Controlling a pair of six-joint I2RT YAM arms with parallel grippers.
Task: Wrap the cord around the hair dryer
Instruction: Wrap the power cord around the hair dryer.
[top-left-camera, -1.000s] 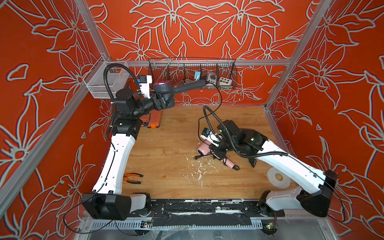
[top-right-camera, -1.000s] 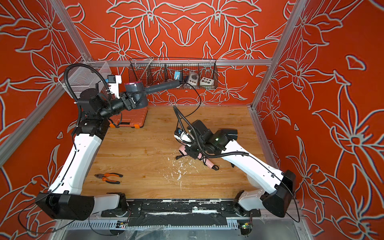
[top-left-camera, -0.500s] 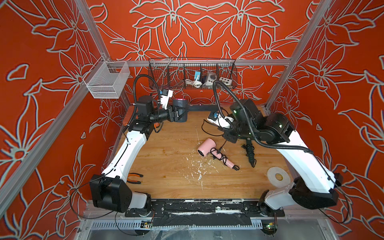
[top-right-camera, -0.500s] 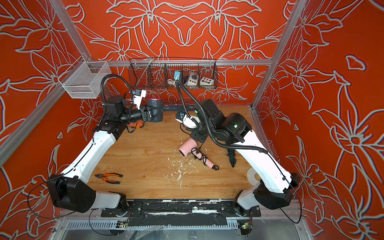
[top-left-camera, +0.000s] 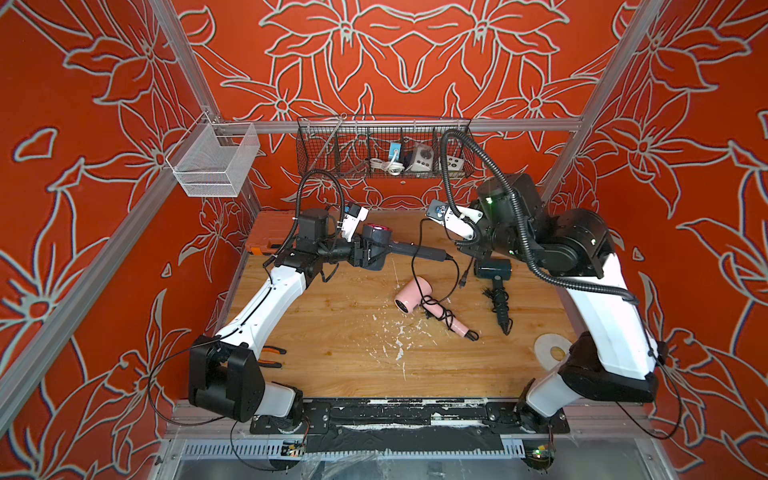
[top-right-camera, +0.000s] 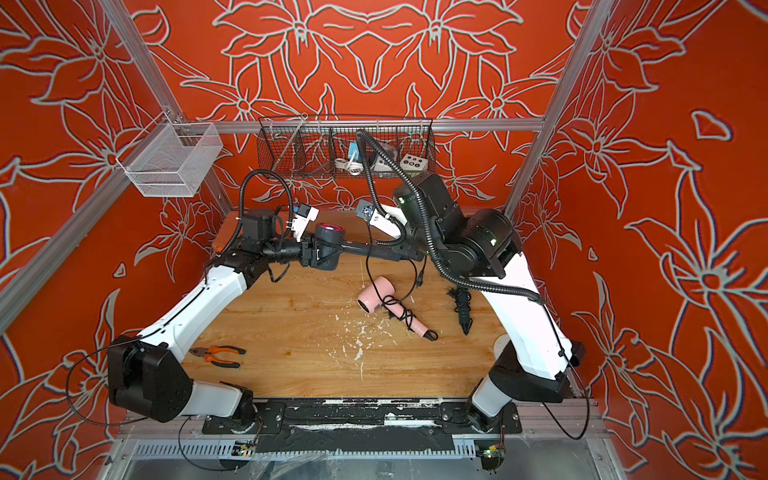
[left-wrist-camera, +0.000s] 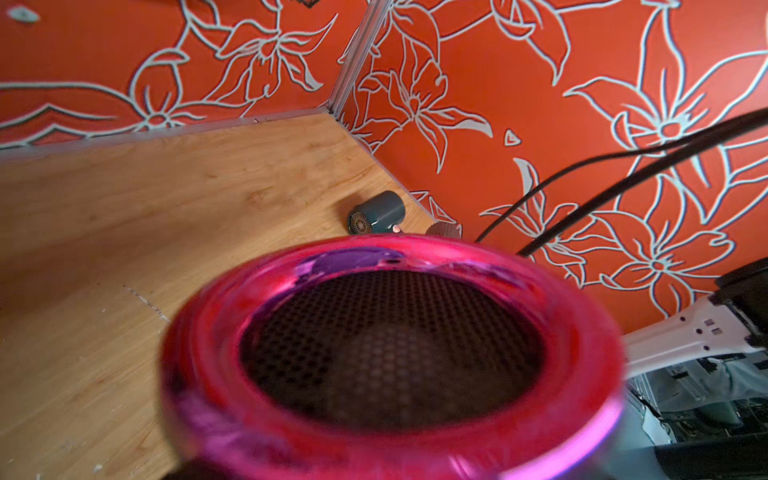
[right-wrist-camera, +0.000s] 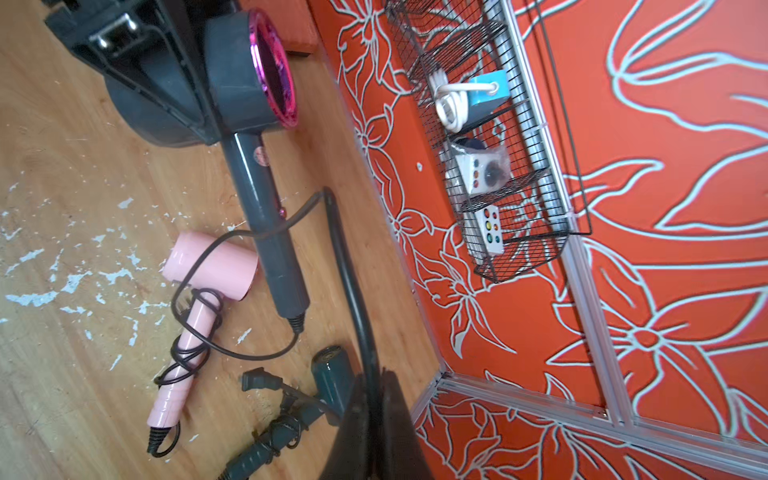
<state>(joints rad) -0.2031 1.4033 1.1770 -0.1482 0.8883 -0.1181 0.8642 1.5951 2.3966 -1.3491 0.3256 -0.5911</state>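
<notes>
While left gripper clamps its barrel, grey hair dryer held at table 12 o'clock, handle toward 3.
- Three dryers: grey; pink dryer centre; teal dryer at 3 o'clock.
- Grey: magenta rim, dark mesh; cord crosses handle.
- Right gripper pressed together, pinching cord.

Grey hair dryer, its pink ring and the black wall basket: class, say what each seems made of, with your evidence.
The grey hair dryer is probably matt plastic: dull, even surface without glints. Its ring is glossy, metallic-looking magenta, perhaps plated plastic or anodised metal: bright reflections. The basket is thin metal wire, dark-coated: an open grid you see through.
</notes>
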